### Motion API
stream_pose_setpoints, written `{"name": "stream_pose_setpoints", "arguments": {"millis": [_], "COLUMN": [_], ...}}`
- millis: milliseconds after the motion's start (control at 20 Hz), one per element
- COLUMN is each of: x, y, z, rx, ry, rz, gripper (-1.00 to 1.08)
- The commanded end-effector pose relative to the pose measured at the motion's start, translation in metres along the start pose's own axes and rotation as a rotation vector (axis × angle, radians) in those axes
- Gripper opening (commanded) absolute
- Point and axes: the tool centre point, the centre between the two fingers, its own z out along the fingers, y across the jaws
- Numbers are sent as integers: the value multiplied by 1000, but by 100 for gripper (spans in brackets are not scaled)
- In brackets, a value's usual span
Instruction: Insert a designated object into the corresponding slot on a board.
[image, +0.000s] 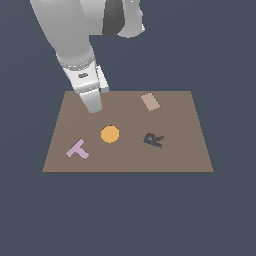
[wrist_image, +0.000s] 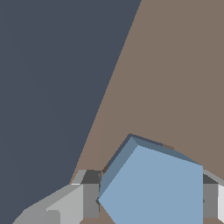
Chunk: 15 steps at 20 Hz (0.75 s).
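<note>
I see my gripper (wrist_image: 148, 201) clamped on the light-blue pentagon block (wrist_image: 153, 188), which sits squarely between both fingers (wrist_image: 89, 199), low over the board (wrist_image: 175, 87).

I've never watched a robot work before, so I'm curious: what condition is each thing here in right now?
gripper: low over the board's far-left part, fingers on either side of the blue pentagon block.
blue pentagon block: between the gripper's fingers.
board: lying flat.
orange disc: flat on the board.
pink T: flat on the board, tilted.
tan rectangle: flat, angled.
dark R: tilted.
</note>
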Motion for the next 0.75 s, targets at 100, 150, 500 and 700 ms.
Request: {"name": "stream_pose_setpoints", "arguments": {"millis": [100,150,500,700], "x": [0,0,0,0], "y": [0,0,0,0], "z": [7,8,9,9], "rx": [0,0,0,0], "ry": [0,0,0,0], "rz": [-3,-3,-3,-3], "gripper": [-100,-100,100,100]}}
